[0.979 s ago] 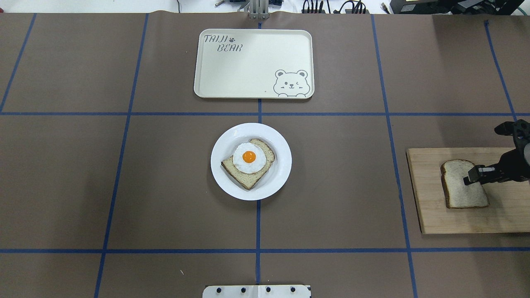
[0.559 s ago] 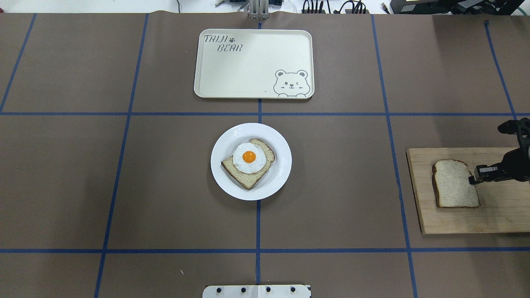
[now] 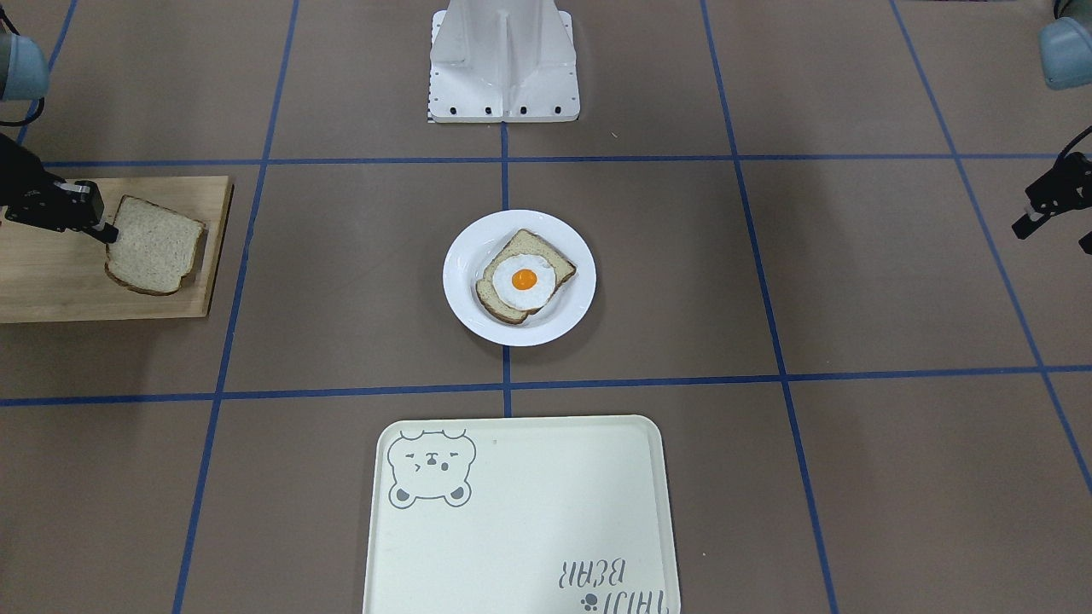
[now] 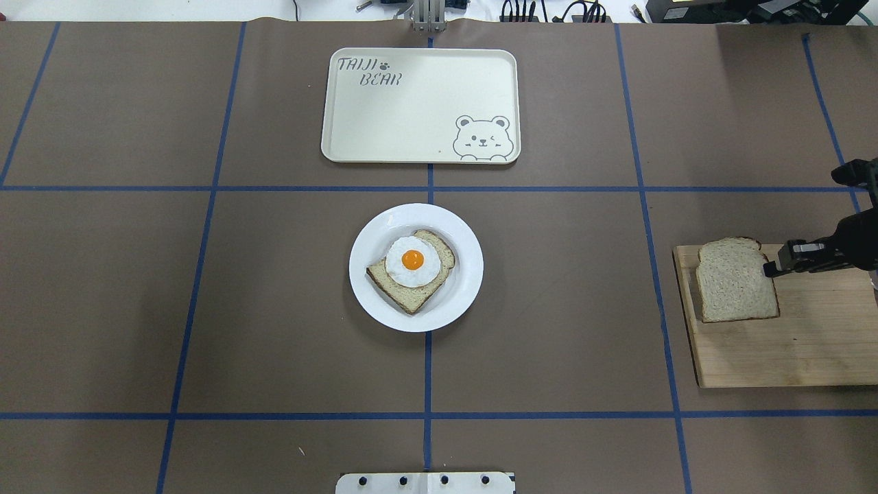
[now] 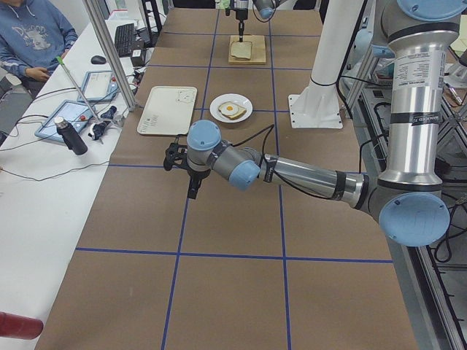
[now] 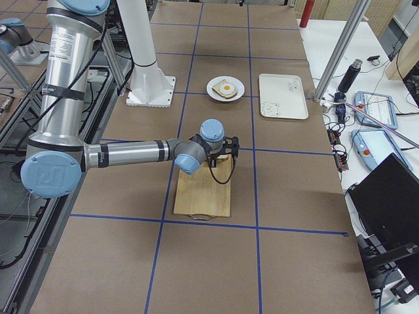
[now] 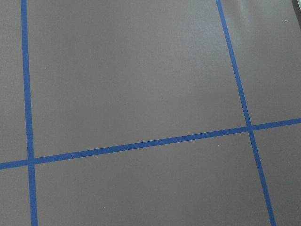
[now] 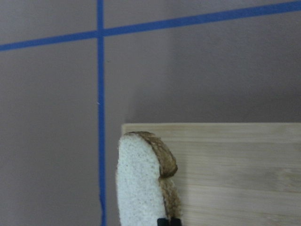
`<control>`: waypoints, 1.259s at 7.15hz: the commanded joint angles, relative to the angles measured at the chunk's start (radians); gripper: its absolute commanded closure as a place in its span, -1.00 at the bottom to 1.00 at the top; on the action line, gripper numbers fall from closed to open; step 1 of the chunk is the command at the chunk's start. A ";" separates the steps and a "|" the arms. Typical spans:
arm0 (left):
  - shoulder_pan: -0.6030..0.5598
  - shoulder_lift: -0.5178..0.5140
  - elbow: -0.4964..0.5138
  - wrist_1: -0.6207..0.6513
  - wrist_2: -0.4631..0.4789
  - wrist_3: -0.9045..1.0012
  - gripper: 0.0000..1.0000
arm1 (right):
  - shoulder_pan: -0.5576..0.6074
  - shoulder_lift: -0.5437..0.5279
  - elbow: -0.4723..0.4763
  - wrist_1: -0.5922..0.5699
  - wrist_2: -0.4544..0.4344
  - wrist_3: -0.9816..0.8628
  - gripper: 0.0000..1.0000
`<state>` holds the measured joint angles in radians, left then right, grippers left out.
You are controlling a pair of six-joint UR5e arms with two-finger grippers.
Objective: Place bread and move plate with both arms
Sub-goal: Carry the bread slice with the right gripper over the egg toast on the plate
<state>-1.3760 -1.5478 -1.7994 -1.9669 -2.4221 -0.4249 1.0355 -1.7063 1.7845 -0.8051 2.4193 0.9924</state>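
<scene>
The plain bread slice (image 4: 735,281) hangs from my right gripper (image 4: 769,269), which is shut on its right edge and holds it a little above the wooden board (image 4: 789,357). The slice overhangs the board's far left corner. The front view shows the same grip (image 3: 107,232) on the bread (image 3: 155,246). In the right wrist view the bread (image 8: 138,188) stands edge-on above the fingertips (image 8: 168,221). The white plate (image 4: 363,288) sits mid-table with a slice bearing a fried egg (image 4: 411,264). My left gripper (image 3: 1056,237) hovers far off over bare table, jaws apart and empty.
The cream bear-print tray (image 4: 411,103) lies beyond the plate on the far side. The robot's white base (image 3: 503,60) stands on the near side. Brown paper with blue tape lines covers the table between the board and the plate.
My right gripper has lifted the bread off the board and carried it toward the board's far left corner. Plate, tray and left arm have not moved.
</scene>
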 commanded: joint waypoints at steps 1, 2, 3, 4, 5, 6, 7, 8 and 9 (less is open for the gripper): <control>0.000 0.002 0.003 -0.001 0.000 0.000 -0.96 | 0.009 0.204 -0.007 -0.003 0.040 0.246 1.00; 0.000 0.002 0.003 -0.003 0.000 0.000 -0.96 | -0.038 0.303 -0.011 -0.011 0.035 0.334 1.00; 0.000 0.002 0.005 -0.003 0.000 0.000 -0.96 | -0.096 0.433 -0.061 -0.017 0.026 0.450 1.00; 0.000 0.002 0.005 -0.003 0.000 0.000 -0.96 | -0.150 0.533 -0.109 -0.016 0.008 0.512 1.00; 0.000 0.002 0.006 -0.003 0.000 0.000 -0.96 | -0.237 0.601 -0.140 -0.014 -0.087 0.579 1.00; 0.003 0.002 0.008 -0.003 0.000 0.000 -0.96 | -0.346 0.640 -0.143 -0.010 -0.226 0.656 1.00; 0.000 0.002 0.006 -0.003 0.000 0.000 -0.96 | -0.444 0.681 -0.143 -0.009 -0.382 0.795 1.00; 0.000 0.002 0.006 -0.003 0.000 0.000 -0.96 | -0.518 0.685 -0.146 -0.008 -0.495 0.831 1.00; 0.000 0.003 0.003 -0.003 0.000 0.000 -0.96 | -0.567 0.682 -0.154 -0.008 -0.569 0.877 1.00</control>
<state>-1.3756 -1.5459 -1.7941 -1.9697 -2.4222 -0.4249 0.5445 -1.0308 1.6381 -0.8138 1.9651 1.8043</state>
